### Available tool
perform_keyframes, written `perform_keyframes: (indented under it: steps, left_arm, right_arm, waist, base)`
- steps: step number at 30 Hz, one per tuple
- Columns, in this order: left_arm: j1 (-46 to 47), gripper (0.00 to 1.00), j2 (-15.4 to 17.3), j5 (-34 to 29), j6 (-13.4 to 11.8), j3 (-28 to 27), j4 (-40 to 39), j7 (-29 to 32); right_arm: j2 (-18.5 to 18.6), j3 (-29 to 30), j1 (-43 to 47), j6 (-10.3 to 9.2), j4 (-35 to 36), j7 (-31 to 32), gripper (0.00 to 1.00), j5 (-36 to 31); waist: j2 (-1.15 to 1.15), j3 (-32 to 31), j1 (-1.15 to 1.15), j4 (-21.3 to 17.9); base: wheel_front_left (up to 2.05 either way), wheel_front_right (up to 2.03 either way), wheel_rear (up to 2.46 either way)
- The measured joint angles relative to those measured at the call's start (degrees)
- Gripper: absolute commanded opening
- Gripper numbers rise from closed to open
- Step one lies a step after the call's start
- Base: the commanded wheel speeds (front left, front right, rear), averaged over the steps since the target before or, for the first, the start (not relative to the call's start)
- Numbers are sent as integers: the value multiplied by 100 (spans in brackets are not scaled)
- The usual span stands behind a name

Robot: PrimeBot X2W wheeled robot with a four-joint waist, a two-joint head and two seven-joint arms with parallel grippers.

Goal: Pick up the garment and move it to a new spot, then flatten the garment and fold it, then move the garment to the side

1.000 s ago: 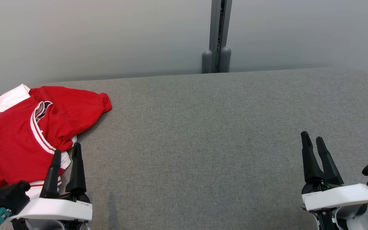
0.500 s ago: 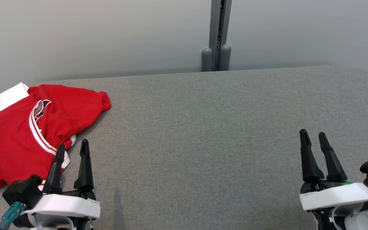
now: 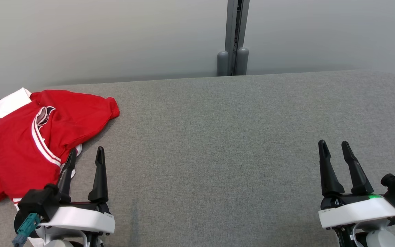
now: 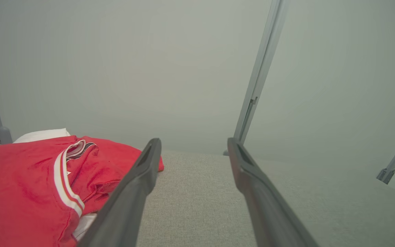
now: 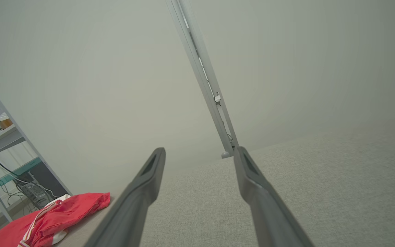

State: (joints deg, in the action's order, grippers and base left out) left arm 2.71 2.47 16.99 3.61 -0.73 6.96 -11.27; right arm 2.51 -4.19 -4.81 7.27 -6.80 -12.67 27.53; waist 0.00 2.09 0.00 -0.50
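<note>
left pincer (image 3: 86, 151): low at the left, its two dark fingers apart and empty. its left finger stands in front of the near edge of the garment; if it touches the cloth, i cannot tell.
right pincer (image 3: 332, 143): low at the right, fingers apart and empty, over bare table, well apart from the garment.
garment (image 3: 15, 144): red with white stripes and a white part, crumpled, lying at the left end of the table.
table (image 3: 218, 137): wide, covered with grey cloth.
behind: pale wall (image 3: 115, 34) with a grey upright post (image 3: 233, 34).
</note>
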Motion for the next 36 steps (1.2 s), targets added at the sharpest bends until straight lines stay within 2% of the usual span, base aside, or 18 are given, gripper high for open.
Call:
perform_keyframes:
  steps: [29,36]
  left_arm:
    - [196,100,26,-1100,-69,209,94,-381]
    - [225,100,27,-1100,-73,211,129,-388]
  right_arm:
    - [9,135,-65,8,-99,-209,100,-1118]
    - [11,136,-80,9,-136,-216,100,-1138]
  waist:
    - [0,101,0,-16]
    - [0,97,0,-6]
  base:
    - [0,0,0]
    - [0,0,0]
